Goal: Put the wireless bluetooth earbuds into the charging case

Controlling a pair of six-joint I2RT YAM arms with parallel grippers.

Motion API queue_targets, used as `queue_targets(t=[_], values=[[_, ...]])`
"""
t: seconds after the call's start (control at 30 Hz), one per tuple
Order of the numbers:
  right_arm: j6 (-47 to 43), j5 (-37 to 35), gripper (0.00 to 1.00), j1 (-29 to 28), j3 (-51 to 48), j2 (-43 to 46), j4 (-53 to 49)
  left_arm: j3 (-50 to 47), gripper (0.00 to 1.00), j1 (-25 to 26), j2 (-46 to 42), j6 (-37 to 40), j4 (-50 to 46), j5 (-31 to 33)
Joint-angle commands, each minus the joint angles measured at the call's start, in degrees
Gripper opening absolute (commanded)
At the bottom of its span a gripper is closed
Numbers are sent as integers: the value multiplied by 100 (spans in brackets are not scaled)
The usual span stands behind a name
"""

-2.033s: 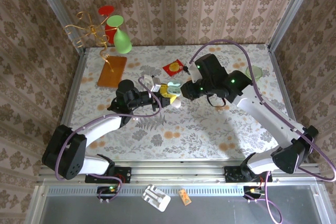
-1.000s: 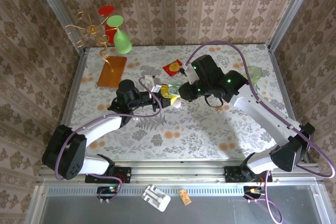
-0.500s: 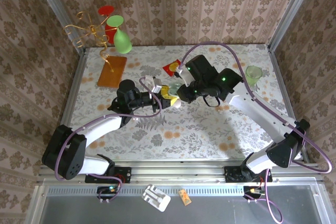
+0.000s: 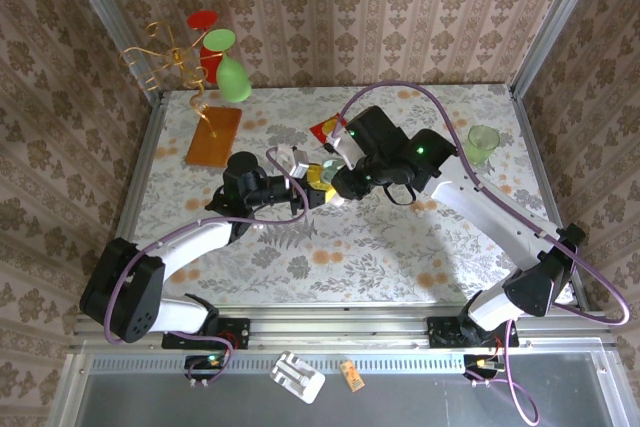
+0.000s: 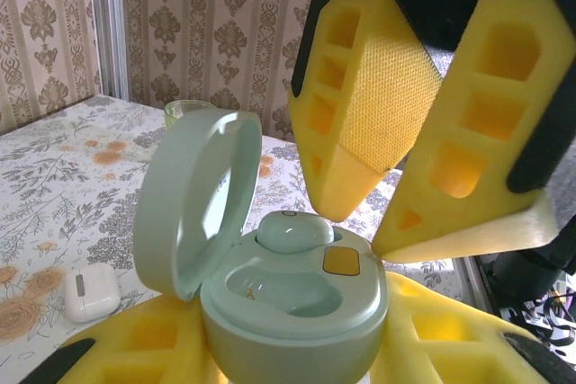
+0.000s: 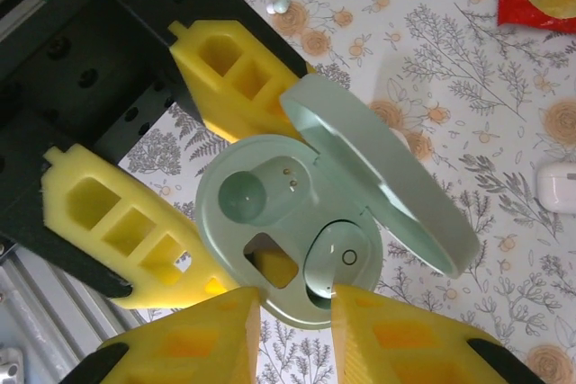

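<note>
The mint-green charging case [image 5: 297, 312] stands with its lid [image 5: 193, 195] swung open, and my left gripper [image 5: 292, 352] is shut on its body. One mint earbud [image 5: 295, 233] sits in a slot, and the slot beside it [image 6: 261, 188] is empty. My right gripper [image 6: 295, 308] hovers right over the case rim, open, with nothing between its yellow fingertips [image 5: 328, 209]. From above, both grippers meet at the case [image 4: 322, 175]. A tiny whitish earbud [image 6: 278, 4] lies loose on the tablecloth near the case.
A white oblong case [image 6: 556, 184] lies on the cloth nearby [image 5: 90, 292]. A red packet [image 4: 330, 130] sits behind the grippers. A green cup [image 4: 483, 140] stands back right. An orange card [image 4: 213, 135] and a wire stand with wine glasses are back left.
My right arm has slid slightly left, its gripper still over the held case, uncovering more of the green cup. The left arm and the case have stayed put.
</note>
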State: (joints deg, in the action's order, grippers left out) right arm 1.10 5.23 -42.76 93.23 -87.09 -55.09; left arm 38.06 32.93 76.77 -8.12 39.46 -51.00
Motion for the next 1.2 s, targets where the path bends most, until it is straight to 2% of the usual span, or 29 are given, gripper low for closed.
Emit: queue_targets(t=[0.0, 0.27, 0.43, 0.6, 0.77, 0.83, 0.97, 1.17], values=[[-34, 215, 27, -47, 195, -9, -76, 228, 24, 12, -48, 1, 307, -28], [139, 52, 46, -13, 44, 570, 220, 107, 24, -23, -110, 59, 428, 25], [453, 486, 56, 260, -429, 1173, 901, 53, 24, -49, -140, 50, 488, 49], [1246, 902, 64, 915, -1188, 1674, 1960, -8, 24, -93, -304, 47, 443, 71], [2376, 984, 65, 1759, -2191, 1991, 3194, -122, 24, -154, -662, 100, 218, 130], [2749, 1054, 65, 1978, -2457, 1909, 3534, -157, 24, -164, -825, 159, 102, 177], [2934, 1080, 65, 2006, -2518, 1315, 3807, -238, 24, -164, -1155, 178, 17, 316], [3015, 1034, 65, 1713, -2313, 87, 4254, -222, 24, -155, -1594, 179, -147, 444]])
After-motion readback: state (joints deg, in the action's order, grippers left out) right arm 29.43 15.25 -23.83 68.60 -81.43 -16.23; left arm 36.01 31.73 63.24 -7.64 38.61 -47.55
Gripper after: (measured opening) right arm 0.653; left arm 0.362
